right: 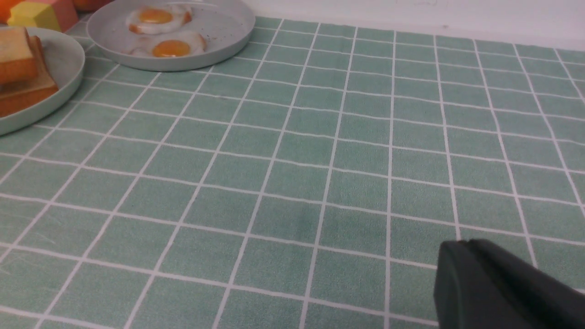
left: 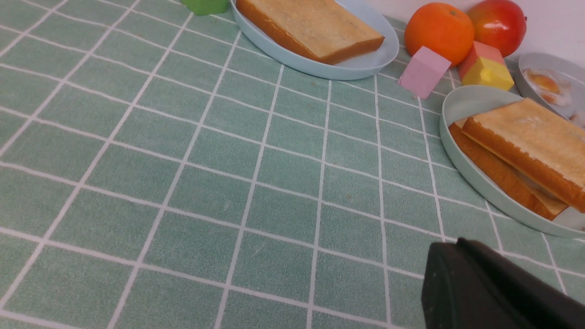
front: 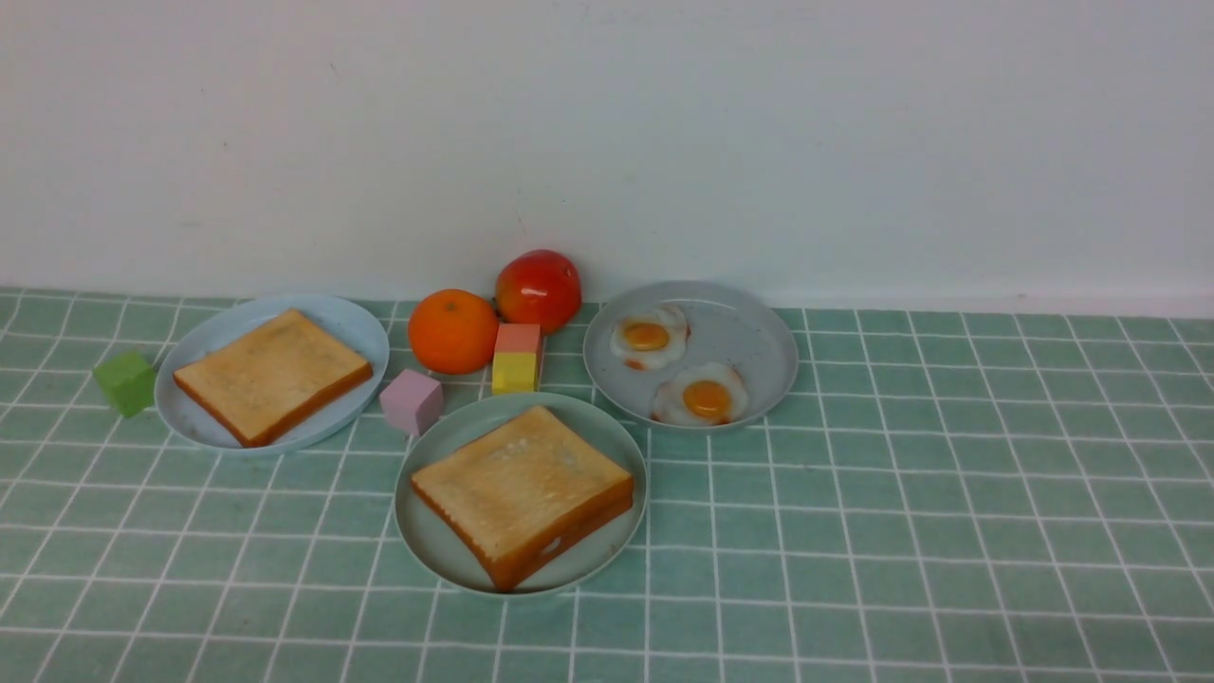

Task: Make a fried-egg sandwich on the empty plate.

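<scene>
On the mint-green plate nearest the robot at the middle of the checked surface sits the fried-egg sandwich — two toast slices stacked slightly askew, with a sliver of white showing at the near edge between them in the front view and a pale layer in the gap in the left wrist view. Judging by that, the assembly looks done or all but done; what may be left is at most squaring the top slice over the lower one. Behind and to the right, just beside this plate, the grey-blue plate holds two fried eggs, side by side and apart from each other. To the left, the pale blue plate carries a single toast slice lying flat. Between the plates lie an orange, a red fruit, a pink-and-yellow block and a pink cube; a green cube rests just left of the blue plate. Neither arm shows in the front view. The left pincer is together and holds nothing; of the right pincer only a dark edge shows — it is all but together.
</scene>
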Tool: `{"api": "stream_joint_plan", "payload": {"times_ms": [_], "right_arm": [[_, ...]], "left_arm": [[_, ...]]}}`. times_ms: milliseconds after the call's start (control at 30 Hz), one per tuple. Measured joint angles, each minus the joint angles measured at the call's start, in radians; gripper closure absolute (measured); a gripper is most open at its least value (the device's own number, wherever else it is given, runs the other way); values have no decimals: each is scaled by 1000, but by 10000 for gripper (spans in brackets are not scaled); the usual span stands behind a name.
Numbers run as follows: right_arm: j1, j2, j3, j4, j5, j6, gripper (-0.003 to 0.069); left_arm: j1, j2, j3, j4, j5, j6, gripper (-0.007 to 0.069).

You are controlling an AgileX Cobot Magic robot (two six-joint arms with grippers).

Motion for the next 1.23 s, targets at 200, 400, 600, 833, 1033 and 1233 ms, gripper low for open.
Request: {"api": "stream_joint_plan", "payload": {"times_ms": [200, 400, 600, 833, 1033, 1233], "right_arm": [[0, 0, 0, 0, 0, 0, 627], [0, 0, 0, 1, 0, 0, 617], [0, 0, 0, 1, 0, 0, 608], [0, 0, 0, 1, 0, 0, 599], [0, 0, 0, 1, 0, 0, 592], [0, 0, 0, 1, 0, 0, 585]], "left_arm": [[0, 0, 0, -1, 0, 0, 638], [0, 0, 0, -1, 0, 0, 638], [0, 0, 0, -1, 0, 0, 638], [0, 0, 0, -1, 0, 0, 636], [0, 0, 0, -1, 0, 0, 629], [0, 0, 0, -1, 0, 0, 624]]}}
